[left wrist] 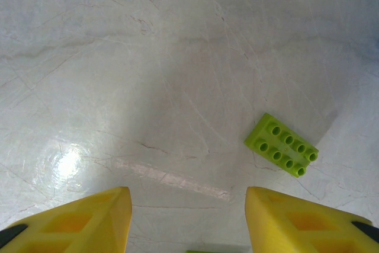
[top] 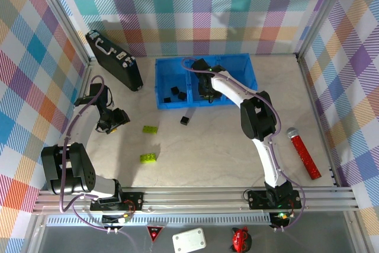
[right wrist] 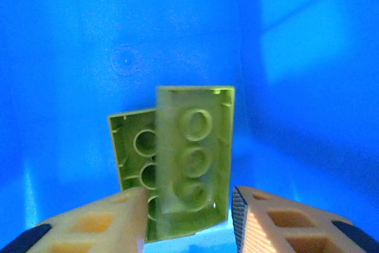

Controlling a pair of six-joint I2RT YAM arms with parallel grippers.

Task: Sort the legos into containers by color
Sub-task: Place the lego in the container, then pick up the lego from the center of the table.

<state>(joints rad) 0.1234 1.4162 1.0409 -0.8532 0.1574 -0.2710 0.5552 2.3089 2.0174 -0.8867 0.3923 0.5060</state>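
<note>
Nearest, on the left: arm folded up, elbow tucked back over its base, wrist out above the counter (top: 201, 152). Left fingers (left wrist: 77, 223) spread wide, nothing between them, aimed down at bare stone.

Out on the counter, two loose lime green legos: the nearer one (top: 148, 157) and the farther one (top: 150, 129), well apart. One of them lying studs-up just beyond the left fingers in the wrist view. One black lego (top: 185, 120) alone, just short of the blue tray (top: 204, 57). Off to the right, one red microphone (top: 304, 152).

Right arm stretched long from its base, elbow high, forearm swung left, wrist dipped into the tray's middle compartment. Right fingers (right wrist: 284, 223) narrow, flanking an upturned lime brick (right wrist: 195, 152). Just being let go. A second upturned lime brick (right wrist: 130, 146) tucked behind it.

Left compartment: three black bricks (top: 175, 90), by the look of it.

Farthest back left, one black case (top: 113, 58).
</note>
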